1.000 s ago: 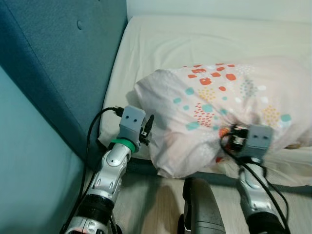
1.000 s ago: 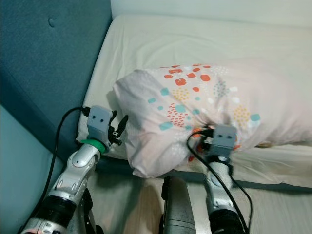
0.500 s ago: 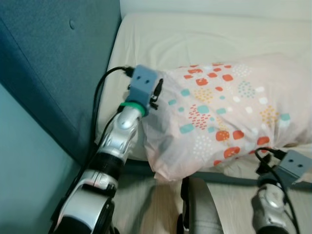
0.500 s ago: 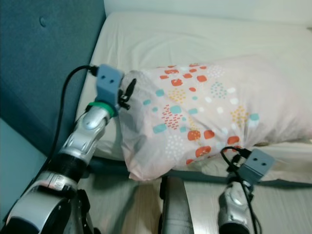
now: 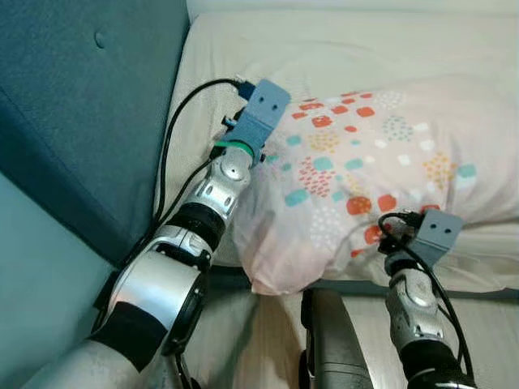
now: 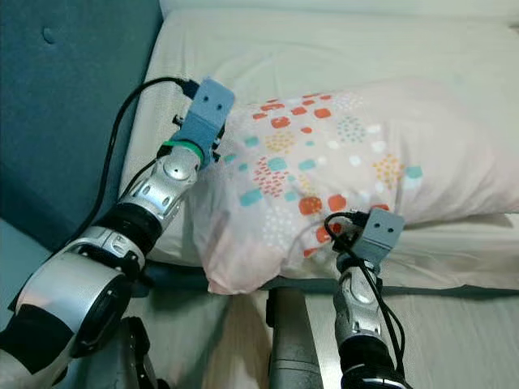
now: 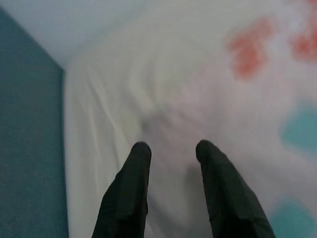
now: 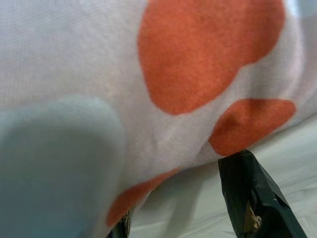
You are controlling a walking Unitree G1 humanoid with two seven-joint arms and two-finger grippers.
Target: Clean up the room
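Pillow (image 5: 381,178) lies on bed (image 5: 340,57) by near edge. Our left gripper (image 7: 171,153) has slid farther along pillow's headboard (image 5: 73,105) end, fingers apart. Our right gripper (image 8: 188,198) back up against pillow's underside, fingers apart.

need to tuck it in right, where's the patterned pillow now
The pillow lies on the bed near its front edge, between the left pincer at its headboard-side end and the right pincer at its front.
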